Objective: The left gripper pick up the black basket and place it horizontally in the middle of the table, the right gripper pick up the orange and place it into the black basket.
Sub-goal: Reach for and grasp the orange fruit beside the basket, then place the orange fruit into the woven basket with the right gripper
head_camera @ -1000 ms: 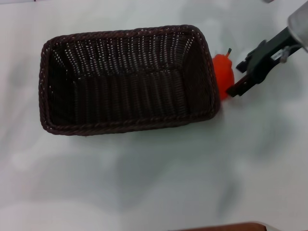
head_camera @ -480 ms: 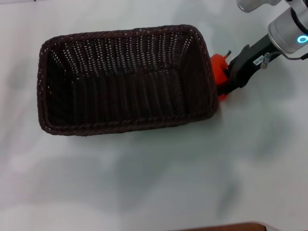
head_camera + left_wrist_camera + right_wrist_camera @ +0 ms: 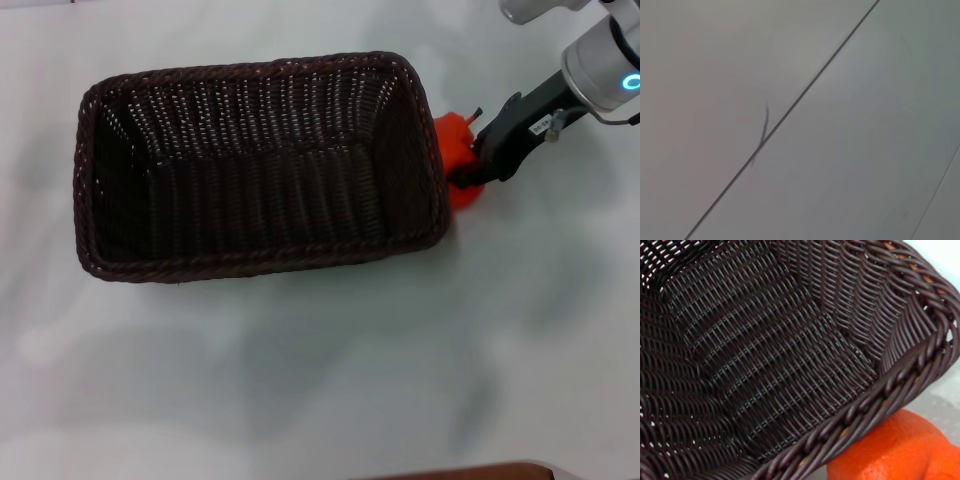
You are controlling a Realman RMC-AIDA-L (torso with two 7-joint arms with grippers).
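Note:
The black basket (image 3: 260, 266) lies lengthwise on the white table (image 3: 320, 370), open side up and empty. The orange (image 3: 451, 140) rests on the table, touching the basket's right end wall. My right gripper (image 3: 474, 150) is down at the orange from its right side and hides part of it. The right wrist view shows the basket's braided rim (image 3: 880, 395) with the orange (image 3: 890, 450) just outside it. My left gripper is out of view. The left wrist view shows only a plain pale surface crossed by a thin dark line (image 3: 785, 117).
The right arm's silver-grey wrist with its blue ring light (image 3: 605, 70) reaches in from the far right corner. A brown edge (image 3: 470, 472) shows at the near side of the table.
My right gripper came in from the right to the orange during the first half second and has since barely moved. The basket and the orange stay where they were.

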